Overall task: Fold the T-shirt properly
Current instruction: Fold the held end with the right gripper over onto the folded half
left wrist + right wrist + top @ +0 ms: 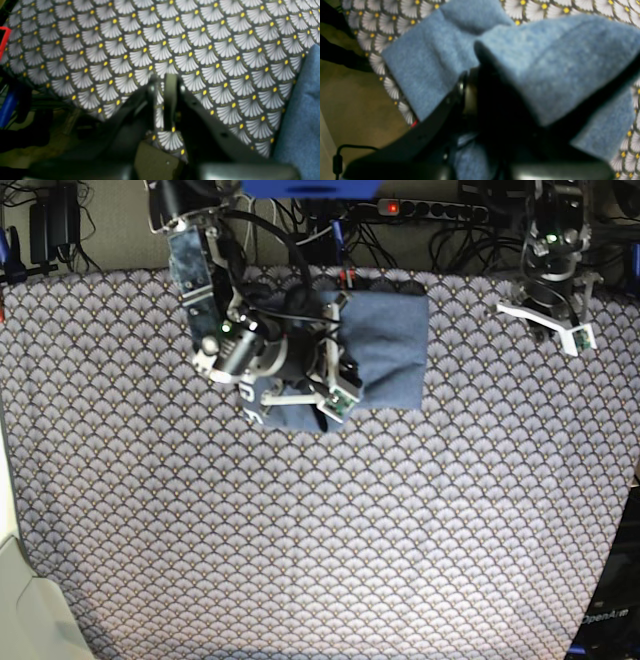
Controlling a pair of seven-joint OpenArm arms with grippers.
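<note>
The slate-blue T-shirt (385, 345) lies folded into a compact block at the back middle of the patterned tablecloth (320, 530). My right gripper (335, 368) is holding up the shirt's left part. In the right wrist view its dark fingers (482, 65) are shut, with blue T-shirt (545, 62) fabric pinched between them and draped over them. My left gripper (550, 305) hovers at the back right, apart from the shirt. In the left wrist view the left gripper (168, 100) is shut on nothing above the cloth, and the T-shirt (302, 112) shows only at the right edge.
A power strip (450, 208) and tangled cables (300, 225) run behind the table's back edge. The floor (352, 100) drops off past the cloth's edge beside the right gripper. A red part (4, 40) sits at the left wrist view's left edge.
</note>
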